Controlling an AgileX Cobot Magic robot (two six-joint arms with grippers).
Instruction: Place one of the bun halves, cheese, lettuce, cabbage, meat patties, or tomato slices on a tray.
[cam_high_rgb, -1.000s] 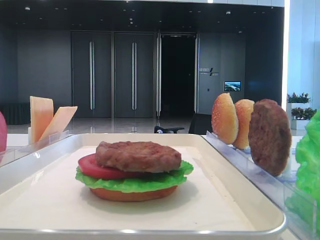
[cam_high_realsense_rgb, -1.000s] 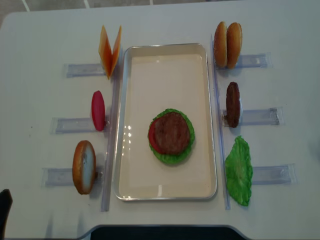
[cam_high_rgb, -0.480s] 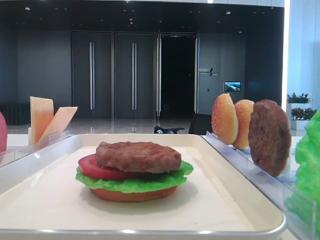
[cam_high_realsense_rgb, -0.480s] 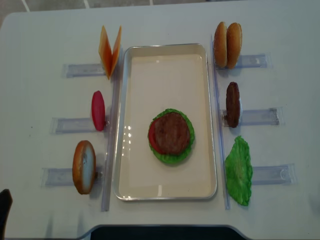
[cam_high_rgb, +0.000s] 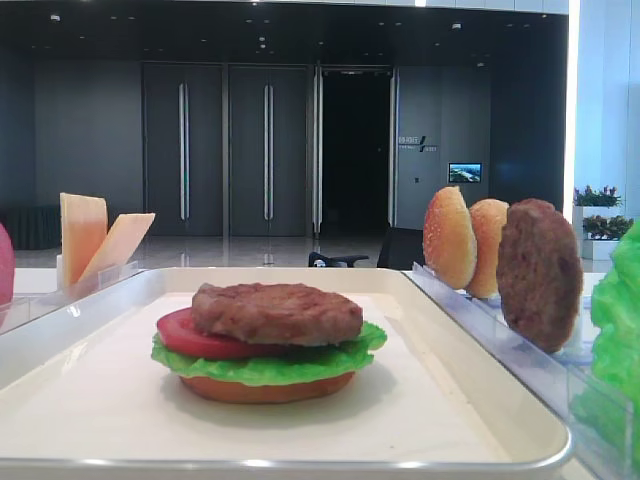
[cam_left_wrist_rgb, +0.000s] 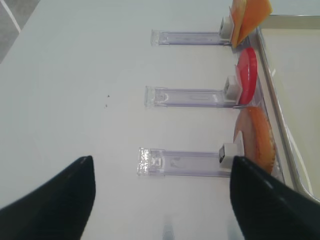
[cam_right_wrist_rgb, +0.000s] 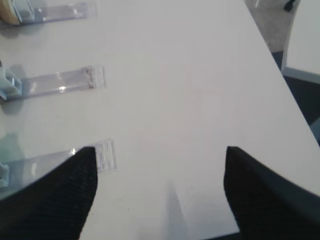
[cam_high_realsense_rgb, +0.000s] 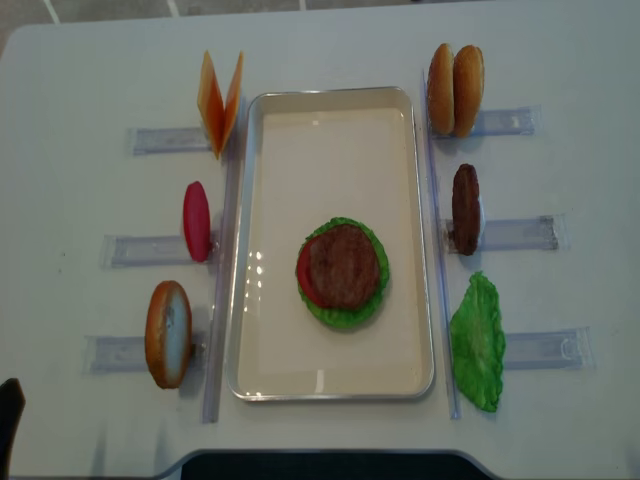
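On the cream tray (cam_high_realsense_rgb: 330, 100) lies a stack: flat bun base (cam_high_rgb: 265, 388), lettuce (cam_high_rgb: 265, 365), tomato slice (cam_high_rgb: 190, 335) and a meat patty (cam_high_realsense_rgb: 343, 262) on top. Left of the tray, cheese (cam_high_realsense_rgb: 220, 100), a tomato slice (cam_high_realsense_rgb: 196, 221) and a bun half (cam_high_realsense_rgb: 167, 333) stand in racks. Right of it are two bun halves (cam_high_realsense_rgb: 455, 90), a meat patty (cam_high_realsense_rgb: 465, 208) and lettuce (cam_high_realsense_rgb: 477, 342). My left gripper (cam_left_wrist_rgb: 162, 200) hovers open and empty over bare table left of the bun (cam_left_wrist_rgb: 257, 140). My right gripper (cam_right_wrist_rgb: 157, 195) is open and empty over table.
Clear plastic racks (cam_high_realsense_rgb: 525, 232) lie crosswise on both sides of the tray, and long clear strips (cam_high_realsense_rgb: 222, 280) run along its sides. The white table's right edge (cam_right_wrist_rgb: 280, 85) is close to the right gripper. A dark arm tip (cam_high_realsense_rgb: 8, 420) shows at the bottom left.
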